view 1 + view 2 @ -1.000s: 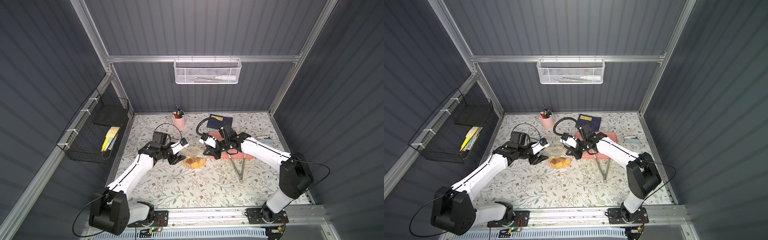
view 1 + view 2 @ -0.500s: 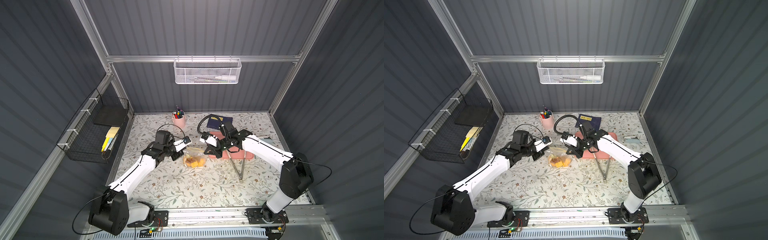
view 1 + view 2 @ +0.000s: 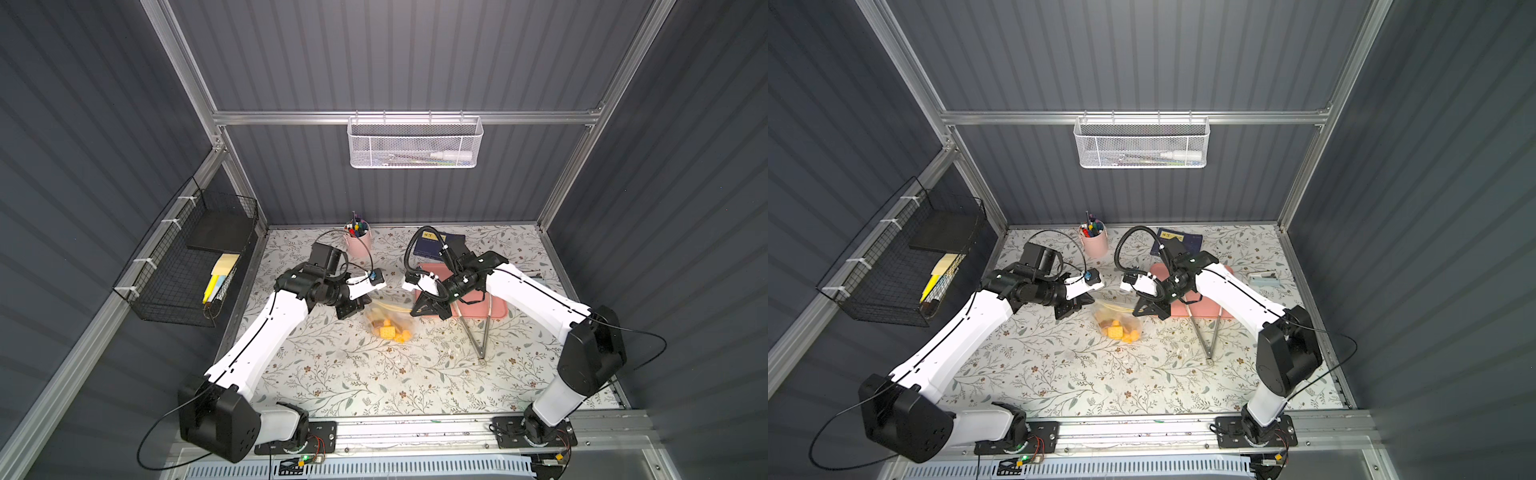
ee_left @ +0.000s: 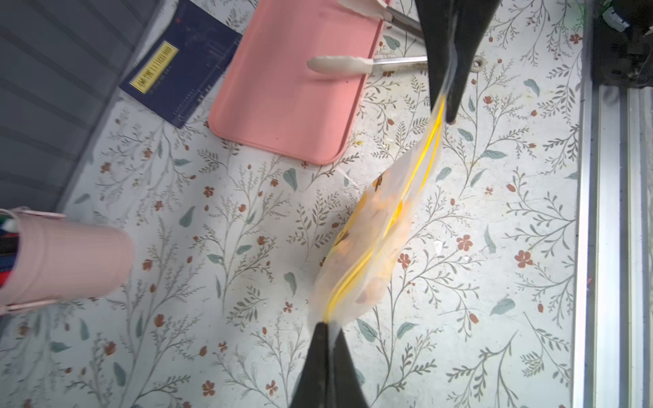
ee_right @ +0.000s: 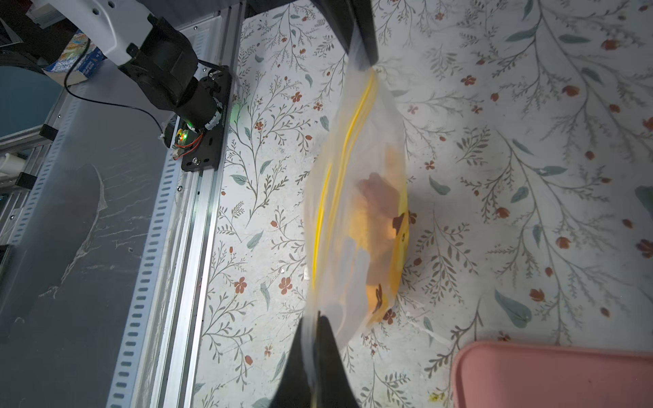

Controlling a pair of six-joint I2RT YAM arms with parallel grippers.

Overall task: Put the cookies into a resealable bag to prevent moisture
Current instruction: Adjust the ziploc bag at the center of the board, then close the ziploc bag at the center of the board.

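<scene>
The resealable bag (image 3: 388, 318) (image 3: 1119, 320) is clear plastic with a yellow zip line and is stretched between my two grippers over the floral table. The cookies (image 3: 390, 332) (image 3: 1120, 332) lie inside it as an orange and brown heap at its low end. My left gripper (image 3: 362, 307) (image 4: 327, 326) is shut on one top corner of the bag (image 4: 374, 240). My right gripper (image 3: 416, 311) (image 5: 316, 319) is shut on the opposite corner of the bag (image 5: 353, 219). Blurred cookies (image 5: 378, 201) show through the plastic.
A pink tray (image 3: 494, 309) lies right behind my right gripper. Metal tongs (image 3: 478, 336) rest partly on it. A pink pen cup (image 3: 358, 243) and a dark blue booklet (image 3: 436, 245) stand at the back. A black wire basket (image 3: 195, 266) hangs on the left wall.
My left gripper has moved in to the bag and shut on its corner. The bag has gone from lying slack to being pulled taut between both grippers.
</scene>
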